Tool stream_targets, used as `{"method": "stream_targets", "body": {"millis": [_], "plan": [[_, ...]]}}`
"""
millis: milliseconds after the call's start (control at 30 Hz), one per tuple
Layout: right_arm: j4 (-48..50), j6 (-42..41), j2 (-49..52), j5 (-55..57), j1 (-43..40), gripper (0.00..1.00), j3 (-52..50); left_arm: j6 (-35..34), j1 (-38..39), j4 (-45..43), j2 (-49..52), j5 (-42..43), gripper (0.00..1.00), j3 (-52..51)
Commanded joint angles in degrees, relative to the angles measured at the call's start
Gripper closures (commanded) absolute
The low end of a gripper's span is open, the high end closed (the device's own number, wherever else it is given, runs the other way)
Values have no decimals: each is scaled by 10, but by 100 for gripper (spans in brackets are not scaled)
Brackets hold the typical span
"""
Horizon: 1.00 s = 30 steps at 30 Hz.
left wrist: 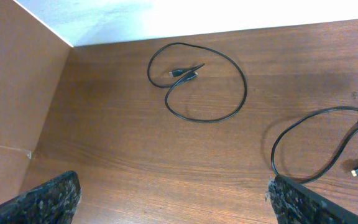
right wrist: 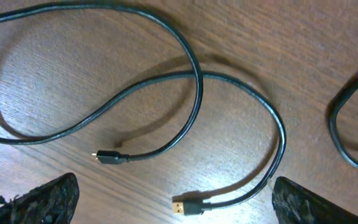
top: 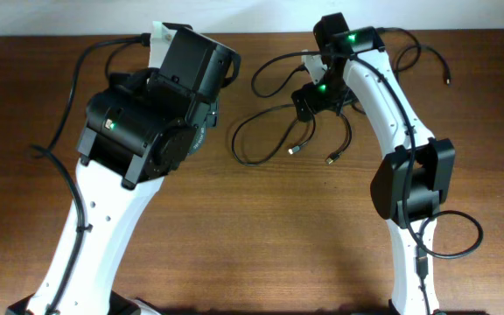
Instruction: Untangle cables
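From overhead, my right gripper [top: 313, 103] hides part of the cables [top: 234, 144]. In the right wrist view, a cable loop [right wrist: 333, 121] is cut by the right edge.

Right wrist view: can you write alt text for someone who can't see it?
Thin black cable loops across a wooden table, its strands crossing, and ends in a small dark plug and a gold-tipped plug. Part of another cable shows at the right edge. The right end effector is open, its fingers in the bottom corners.
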<state>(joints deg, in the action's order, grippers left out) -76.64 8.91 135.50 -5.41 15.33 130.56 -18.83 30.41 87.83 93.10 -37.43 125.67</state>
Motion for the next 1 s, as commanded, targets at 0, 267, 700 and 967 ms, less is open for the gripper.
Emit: {"method": "stream_targets", "body": {"millis": [0, 267, 700, 967], "plan": [[23, 57, 4, 1, 1, 2, -27, 7, 0, 1, -5, 2, 1, -1], [62, 304, 4, 23, 0, 1, -75, 7, -1, 1, -5, 2, 1, -1], [132, 443, 9, 4, -8, 1, -75, 7, 0, 1, -5, 2, 1, -1], [152, 443, 48, -3, -22, 1, -76, 7, 0, 2, -5, 4, 1, -1]]}}
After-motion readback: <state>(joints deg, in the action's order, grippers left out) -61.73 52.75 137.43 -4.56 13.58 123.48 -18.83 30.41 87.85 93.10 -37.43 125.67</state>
